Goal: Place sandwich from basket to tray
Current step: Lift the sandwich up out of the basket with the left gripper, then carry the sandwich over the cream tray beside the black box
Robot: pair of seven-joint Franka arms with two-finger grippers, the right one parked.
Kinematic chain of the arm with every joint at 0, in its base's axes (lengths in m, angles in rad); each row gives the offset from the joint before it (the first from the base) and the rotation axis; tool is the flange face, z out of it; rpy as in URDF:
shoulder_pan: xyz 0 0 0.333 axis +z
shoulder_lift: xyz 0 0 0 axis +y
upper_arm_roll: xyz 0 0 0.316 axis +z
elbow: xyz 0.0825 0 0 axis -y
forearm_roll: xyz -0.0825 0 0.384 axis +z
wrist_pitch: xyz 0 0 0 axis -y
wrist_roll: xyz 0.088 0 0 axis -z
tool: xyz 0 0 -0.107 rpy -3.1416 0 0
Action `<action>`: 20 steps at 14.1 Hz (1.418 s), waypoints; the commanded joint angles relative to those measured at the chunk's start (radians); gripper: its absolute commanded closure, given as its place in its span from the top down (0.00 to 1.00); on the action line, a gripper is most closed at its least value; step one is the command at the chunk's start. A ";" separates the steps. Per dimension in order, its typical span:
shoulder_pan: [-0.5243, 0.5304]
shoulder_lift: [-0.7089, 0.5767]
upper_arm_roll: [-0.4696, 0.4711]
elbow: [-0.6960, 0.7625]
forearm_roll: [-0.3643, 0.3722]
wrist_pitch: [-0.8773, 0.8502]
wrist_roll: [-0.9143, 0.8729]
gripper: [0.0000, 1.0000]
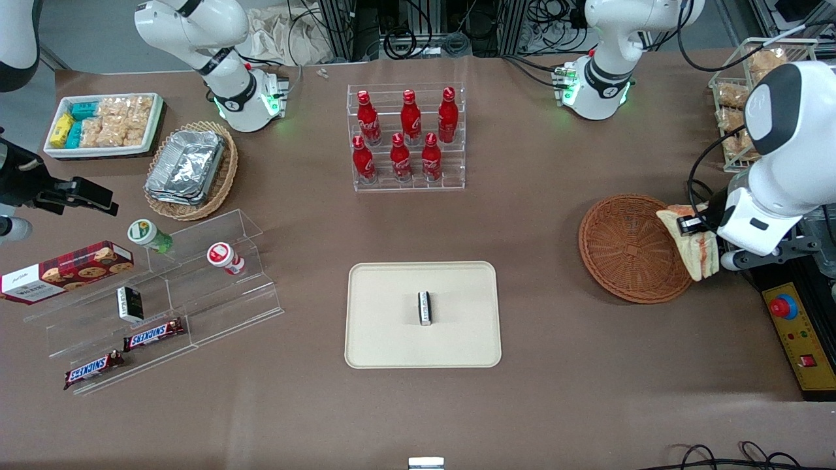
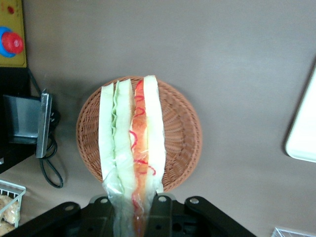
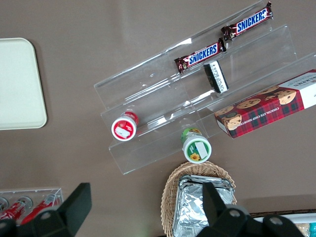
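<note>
Sandwich (image 2: pixel 131 148) pinched by tool (image 2: pixel 133 210) at wrapper end, lifted above basket (image 1: pixel 620 251), right of frame; slip risked before tray (image 1: pixel 392 339) at lower center.

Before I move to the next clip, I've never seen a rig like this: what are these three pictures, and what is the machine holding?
Two white robot arms stand at a brown table. One picture looks down from the front; the other two come from cameras on each arm's wrist. The working arm's claw is shut on the sandwich, hanging above the round wicker basket at that arm's end of the table. The beige tray, nearer the front camera than the red bottles, holds a small black-and-white bar.
</note>
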 commanded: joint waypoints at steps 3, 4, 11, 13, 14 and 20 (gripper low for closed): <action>-0.079 0.134 -0.071 0.187 -0.125 -0.042 -0.080 0.00; -0.109 0.164 -0.105 0.193 -0.122 -0.019 -0.093 0.00; -0.269 0.442 -0.127 0.294 -0.120 0.236 -0.229 0.00; -0.321 0.493 -0.121 0.291 -0.106 0.306 -0.232 0.00; -0.335 0.517 -0.119 0.291 -0.074 0.325 -0.238 0.00; -0.375 0.634 -0.122 0.291 0.075 0.412 -0.267 0.00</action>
